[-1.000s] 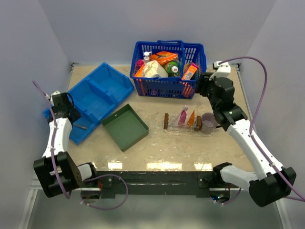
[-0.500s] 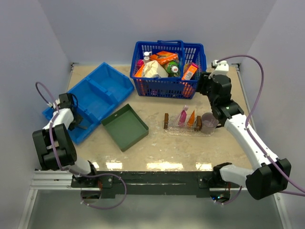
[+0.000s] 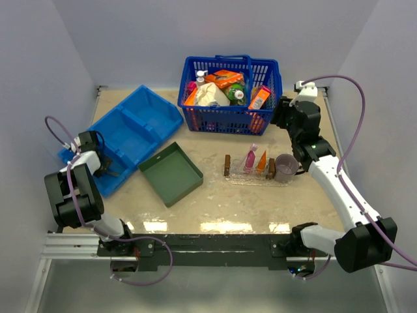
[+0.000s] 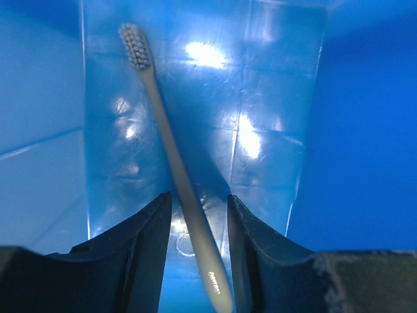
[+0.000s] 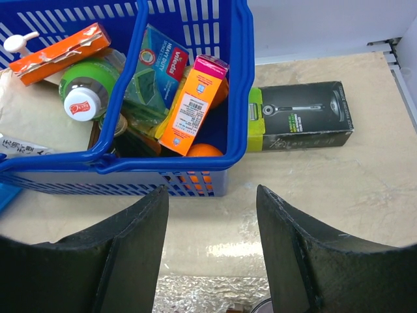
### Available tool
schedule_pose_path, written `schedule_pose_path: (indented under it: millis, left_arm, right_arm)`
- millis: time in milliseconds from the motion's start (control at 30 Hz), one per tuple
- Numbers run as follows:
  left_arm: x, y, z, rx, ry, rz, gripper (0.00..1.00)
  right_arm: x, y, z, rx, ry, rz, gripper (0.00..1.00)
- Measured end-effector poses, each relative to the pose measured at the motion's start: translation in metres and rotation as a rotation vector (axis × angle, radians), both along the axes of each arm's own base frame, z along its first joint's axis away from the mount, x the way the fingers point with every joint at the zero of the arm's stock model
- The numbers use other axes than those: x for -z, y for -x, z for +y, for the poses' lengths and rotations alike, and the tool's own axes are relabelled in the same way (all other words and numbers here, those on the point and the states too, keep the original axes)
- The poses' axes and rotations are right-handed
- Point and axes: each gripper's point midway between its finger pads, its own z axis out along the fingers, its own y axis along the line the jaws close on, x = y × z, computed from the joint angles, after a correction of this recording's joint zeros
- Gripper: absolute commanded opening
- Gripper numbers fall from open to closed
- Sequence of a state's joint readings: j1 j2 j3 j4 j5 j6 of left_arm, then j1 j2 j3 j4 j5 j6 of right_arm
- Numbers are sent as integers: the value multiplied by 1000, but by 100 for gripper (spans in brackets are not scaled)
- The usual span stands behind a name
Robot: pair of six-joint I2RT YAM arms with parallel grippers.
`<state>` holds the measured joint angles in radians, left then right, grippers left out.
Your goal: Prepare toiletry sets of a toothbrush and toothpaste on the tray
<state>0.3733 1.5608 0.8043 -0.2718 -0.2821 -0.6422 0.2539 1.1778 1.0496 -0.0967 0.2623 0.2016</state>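
The left gripper (image 4: 197, 199) was seen lowered into the blue divided bin (image 3: 153, 117), in the compartment nearer the arm bases. Its jaws were held apart, astride the handle of the toothbrush (image 4: 171, 153). A thin gap was visible on each side of the handle, so nothing was clamped. The toothbrush was laid flat on the bin's floor, its bristled head pointed away from the wrist camera.

The right gripper (image 5: 212, 190) was held above the table, just beside the near right corner of the blue basket (image 3: 231, 85). Its jaws were spread wide with nothing between them. A black box (image 5: 300, 116) was seen lying on the table against the basket's right side.

The tray (image 3: 254, 180) was placed right of the table's middle, in front of the basket. On it the pink toothpaste tube (image 3: 249, 160) and the orange toothpaste tube (image 3: 261, 161) were set side by side. A purple mug (image 3: 285, 167) was seen at the tray's right end, possibly resting on it. A dark green tray (image 3: 171, 173) was seen between the bin and the clear tray.
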Motion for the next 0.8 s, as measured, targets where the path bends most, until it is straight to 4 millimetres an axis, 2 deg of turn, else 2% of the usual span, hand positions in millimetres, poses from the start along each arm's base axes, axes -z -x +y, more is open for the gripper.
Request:
schedule_pose_path:
  millis: [267,300,400,667,800]
  left_arm:
    - [1,-5,2,1,2,-33,19]
    - [1,-6,3,4,0,-32,11]
    - [1,-6,3,5,1,-34,0]
    - [-1,-7,1,21,7,-46,0]
    - [-10,-4,-1,43,-7,-63,0]
  right_arm:
    - [1,0,1,-3,-1,2,58]
    - [1,0,0,-3,-1,2,58]
    - [1,0,0,-3,0,3,58]
    - [3,1,1,-4,-5,6,58]
    - [3,1,3,-15,-10,6,58]
